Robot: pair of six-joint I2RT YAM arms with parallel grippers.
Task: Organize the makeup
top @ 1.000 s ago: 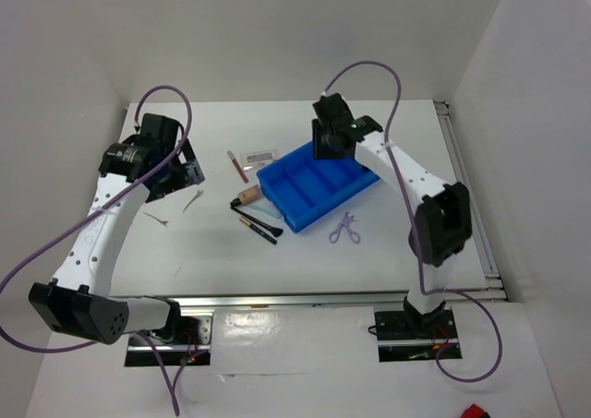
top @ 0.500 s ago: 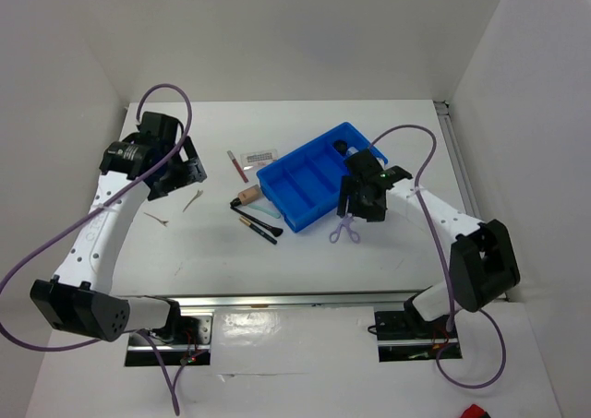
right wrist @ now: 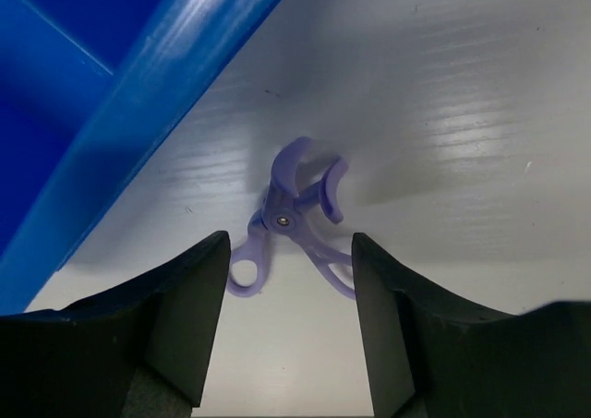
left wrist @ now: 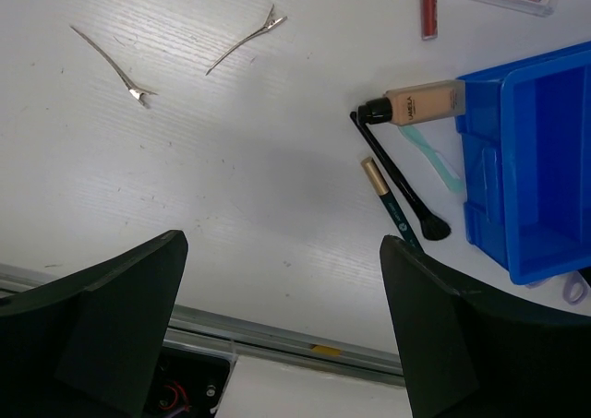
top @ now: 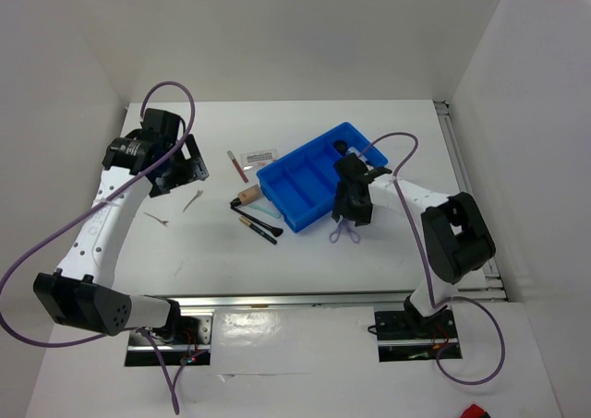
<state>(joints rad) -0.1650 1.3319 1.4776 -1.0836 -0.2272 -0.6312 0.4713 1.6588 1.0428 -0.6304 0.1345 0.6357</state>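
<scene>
Poises right claw (right wrist: 289, 280), spread, low over the purple curler (right wrist: 286, 220) lying just beside the tray (top: 305, 194), right of mid-worktop (top: 231, 261). Holds left claw (left wrist: 282, 280) spread too, high toward the left edge; clips (left wrist: 245, 38), tube (left wrist: 420, 102), brush (left wrist: 399, 178), pencil (left wrist: 388, 201) loose left of tray.

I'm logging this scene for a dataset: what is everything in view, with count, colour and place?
divided tray: 1, blue, table centre
round jar: 1, black, tray's far compartment
eyelash curler: 1, purple, table beside tray's near side
foundation tube: 1, beige, left of tray
brush: 1, black, near tube
pencil: 1, dark, gold cap, beside brush
wand: 1, teal, by tube
stick: 1, red, beyond tube
card: 1, white, beside stick
hair clips: 2, silver, table left
table: 1, white
left gripper: black, open, above table
right gripper: black, open, over curler
</scene>
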